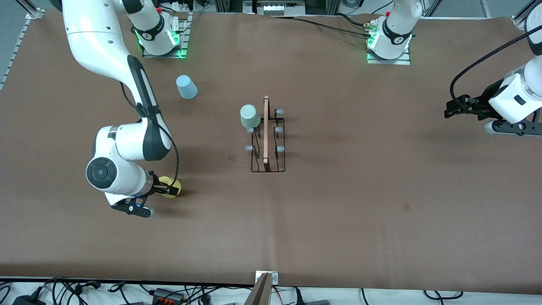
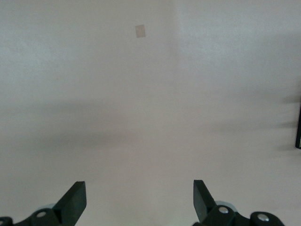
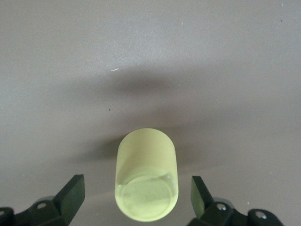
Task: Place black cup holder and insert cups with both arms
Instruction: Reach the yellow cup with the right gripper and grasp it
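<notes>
The black cup holder (image 1: 267, 142) stands at the table's middle, its wooden rod handle on top. A pale grey-green cup (image 1: 250, 116) sits upside down on one of its pegs at the end nearest the robots' bases. A light blue cup (image 1: 186, 87) stands upside down on the table toward the right arm's end. The yellow cup (image 1: 172, 188) stands nearer the front camera than the blue one. My right gripper (image 1: 166, 189) is low at it. In the right wrist view the gripper (image 3: 136, 182) is open, with the yellow cup (image 3: 146, 181) between the fingers, untouched. My left gripper (image 1: 449, 110) waits open and empty (image 2: 138, 185) at the left arm's end.
Small dark marks lie on the brown table cover, one beside the rack (image 1: 232, 157) and one toward the left arm's end (image 1: 406, 206). Cables and a metal bracket (image 1: 266, 279) lie along the table's front edge.
</notes>
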You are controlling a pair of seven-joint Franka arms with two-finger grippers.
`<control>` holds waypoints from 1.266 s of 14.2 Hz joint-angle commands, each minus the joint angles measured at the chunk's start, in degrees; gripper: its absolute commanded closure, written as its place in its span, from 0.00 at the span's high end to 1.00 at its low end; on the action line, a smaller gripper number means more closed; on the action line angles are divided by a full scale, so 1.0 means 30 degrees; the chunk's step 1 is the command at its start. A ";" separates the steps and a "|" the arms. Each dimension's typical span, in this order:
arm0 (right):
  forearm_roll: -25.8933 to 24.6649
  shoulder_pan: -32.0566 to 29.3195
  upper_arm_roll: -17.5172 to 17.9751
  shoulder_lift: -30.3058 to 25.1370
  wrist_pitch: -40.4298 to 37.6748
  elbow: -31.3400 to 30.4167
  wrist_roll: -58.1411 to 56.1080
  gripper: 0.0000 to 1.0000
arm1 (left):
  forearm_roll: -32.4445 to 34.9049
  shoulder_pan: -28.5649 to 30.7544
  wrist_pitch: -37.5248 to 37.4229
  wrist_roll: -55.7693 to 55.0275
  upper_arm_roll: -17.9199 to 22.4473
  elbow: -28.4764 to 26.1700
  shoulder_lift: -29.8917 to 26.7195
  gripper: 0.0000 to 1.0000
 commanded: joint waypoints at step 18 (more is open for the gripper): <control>0.1044 0.0001 0.1011 0.0561 -0.5863 0.6043 -0.4032 0.21 | 0.0571 0.0036 -0.0143 -0.1912 -0.0169 0.0610 0.0237 1.00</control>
